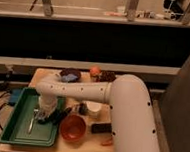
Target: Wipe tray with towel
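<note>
Wooden table under the dark wall, and we have the large rectangular green plastic tray (17, 129) at its left end, just beside the round orange bowl (73, 129). We see the white arm (82, 89) reaching across from the right, with the gripper (47, 116) down inside the tray's right half, jaws closed, though we cannot tell whether a towel is pinched there. Most bare green floor lies left of the gripper, so we judge the wipe should sweep leftward.

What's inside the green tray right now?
A pale utensil lies in the tray; the hand reaches in near the orange bowl, covering whatever lies beneath.
</note>
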Motion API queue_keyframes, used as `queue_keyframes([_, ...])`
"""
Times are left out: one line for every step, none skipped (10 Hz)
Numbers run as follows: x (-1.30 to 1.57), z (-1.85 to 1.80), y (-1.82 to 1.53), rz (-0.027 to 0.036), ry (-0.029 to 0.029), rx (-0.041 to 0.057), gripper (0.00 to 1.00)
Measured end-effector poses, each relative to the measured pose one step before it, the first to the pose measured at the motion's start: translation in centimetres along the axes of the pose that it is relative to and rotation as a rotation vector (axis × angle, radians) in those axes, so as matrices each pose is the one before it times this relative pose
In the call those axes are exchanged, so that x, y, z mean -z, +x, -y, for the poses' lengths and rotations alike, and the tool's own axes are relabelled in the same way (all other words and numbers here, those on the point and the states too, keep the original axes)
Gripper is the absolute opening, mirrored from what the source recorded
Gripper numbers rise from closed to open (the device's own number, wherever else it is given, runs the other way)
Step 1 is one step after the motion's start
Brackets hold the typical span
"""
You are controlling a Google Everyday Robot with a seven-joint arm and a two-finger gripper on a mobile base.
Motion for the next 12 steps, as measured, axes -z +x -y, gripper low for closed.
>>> queue_keyframes([-0.095,-0.255,0.217,-0.00327,-0.01205,-0.00321,0.00])
queue_keyframes([0.005,-0.203,0.199,-0.00222,-0.00557,-0.00580,0.00])
queue_keyframes([0.043,-0.204,0.348,-0.00504,-0.00904,-0.01387,0.00])
queue_keyframes([-0.010,-0.059,0.349,-0.00592,-0.01068,-0.00917,0.00])
queue_keyframes([-0.031,0.322,0.561,-0.00327,-0.00458,-0.01218,0.00])
queue_keyframes([-0.005,0.207,0.690,-0.00199,-0.00469,-0.00605,0.00])
queue_keyframes([0.116,0.608,0.985,-0.00043,0.00267,-0.00230,0.00])
queue_keyframes([0.043,0.813,0.641,0.00262,0.01001,0.00199,0.00])
queue_keyframes([-0.187,0.976,0.267,0.00561,0.01049,0.00679,0.00])
queue_keyframes([-0.439,1.010,-0.263,0.00884,0.00974,0.01054,0.00])
queue_keyframes([-0.593,1.116,-0.504,0.01402,0.00989,0.01392,0.00])
queue_keyframes([-0.614,0.975,-0.694,0.01500,0.00562,0.01765,0.00])
